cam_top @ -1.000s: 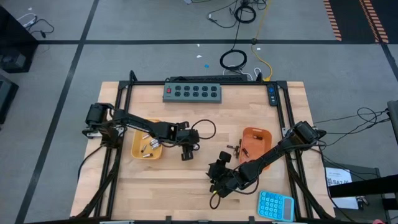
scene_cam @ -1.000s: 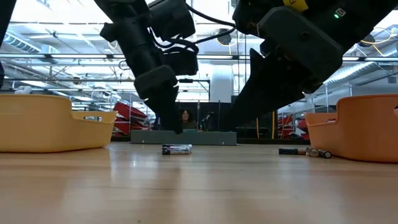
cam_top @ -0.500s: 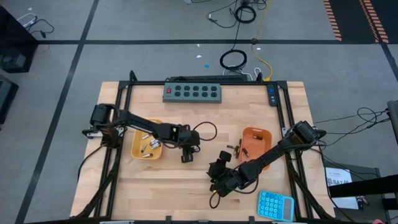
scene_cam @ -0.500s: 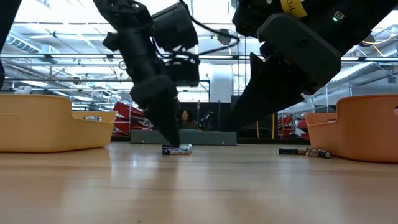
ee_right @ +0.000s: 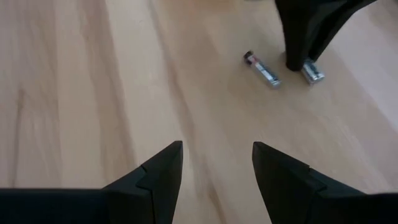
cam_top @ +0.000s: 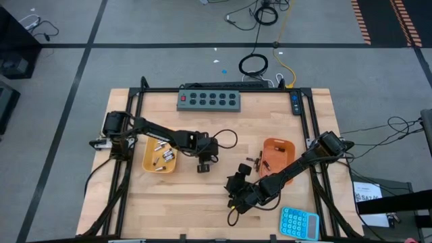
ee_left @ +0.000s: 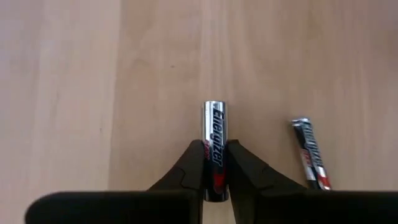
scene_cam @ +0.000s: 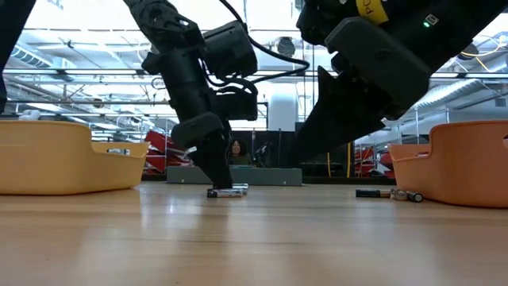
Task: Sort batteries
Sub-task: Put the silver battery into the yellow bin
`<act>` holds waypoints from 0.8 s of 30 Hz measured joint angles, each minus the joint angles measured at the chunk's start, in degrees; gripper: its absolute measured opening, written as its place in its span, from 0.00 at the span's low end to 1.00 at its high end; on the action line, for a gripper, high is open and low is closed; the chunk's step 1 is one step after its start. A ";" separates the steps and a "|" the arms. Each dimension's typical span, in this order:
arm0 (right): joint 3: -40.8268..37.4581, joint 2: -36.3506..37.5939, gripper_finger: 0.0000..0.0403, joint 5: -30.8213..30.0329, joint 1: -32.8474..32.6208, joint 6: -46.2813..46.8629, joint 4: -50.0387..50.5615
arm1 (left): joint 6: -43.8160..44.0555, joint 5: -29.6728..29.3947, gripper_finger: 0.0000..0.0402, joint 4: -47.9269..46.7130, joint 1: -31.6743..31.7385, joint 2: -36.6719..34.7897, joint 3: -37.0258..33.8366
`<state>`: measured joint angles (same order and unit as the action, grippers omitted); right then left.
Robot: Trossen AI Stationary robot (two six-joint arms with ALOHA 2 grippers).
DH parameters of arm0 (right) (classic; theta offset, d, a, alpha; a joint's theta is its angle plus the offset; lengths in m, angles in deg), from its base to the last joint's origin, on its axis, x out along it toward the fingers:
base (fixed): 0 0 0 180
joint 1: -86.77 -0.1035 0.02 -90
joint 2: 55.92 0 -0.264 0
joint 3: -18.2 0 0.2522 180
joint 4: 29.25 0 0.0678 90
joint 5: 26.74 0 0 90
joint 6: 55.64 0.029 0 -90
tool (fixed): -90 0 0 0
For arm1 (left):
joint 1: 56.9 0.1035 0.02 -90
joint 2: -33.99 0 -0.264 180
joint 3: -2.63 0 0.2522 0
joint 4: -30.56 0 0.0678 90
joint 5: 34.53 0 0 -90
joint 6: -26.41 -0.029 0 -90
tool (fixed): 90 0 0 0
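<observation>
A yellow tray is seen at the left of the table in the high view, with several batteries lying inside it. Just to its right, the left gripper is lowered to the wood near the table's middle. In the left wrist view its fingers are pressed against both sides of a silver battery, which lies flat on the table and is pinched between them. A thinner battery lies just beside it, apart from the fingers. In the low view the same gripper is seen reaching down onto the battery on the table.

Further right and nearer the front edge, the right gripper is held above bare wood. In the right wrist view its jaws are spread, with nothing between the fingers; the two batteries and the left arm's tip are seen farther off.

To the right, a few small batteries lie on the table just beside an orange tray, and they are also seen in the low view next to that tray. A power strip is set along the back edge, and a blue calculator lies at the front right corner.
</observation>
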<state>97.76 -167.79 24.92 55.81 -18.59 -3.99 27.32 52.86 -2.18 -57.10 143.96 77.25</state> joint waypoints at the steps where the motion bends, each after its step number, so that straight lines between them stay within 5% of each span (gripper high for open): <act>1: 0.00 0.00 0.46 -0.94 -0.02 0.15 0.05 | -0.04 -0.68 0.11 -0.04 0.00 -0.41 -0.12; 7: -0.93 0.00 0.46 -4.13 -0.04 0.43 -0.07 | -0.43 -9.97 0.11 -3.39 -2.05 -7.60 -1.28; 12: -2.54 0.00 0.46 -4.07 0.33 1.30 0.07 | 3.94 -10.71 0.11 -5.47 -2.52 -19.08 -6.69; 24: -2.56 0.00 0.46 -3.57 1.65 -1.00 -0.76 | 32.29 -13.60 0.11 -14.86 -7.27 -51.63 -28.12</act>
<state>95.20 -167.79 21.35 57.46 -19.59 -4.75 59.60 39.26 -17.04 -64.38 92.33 49.14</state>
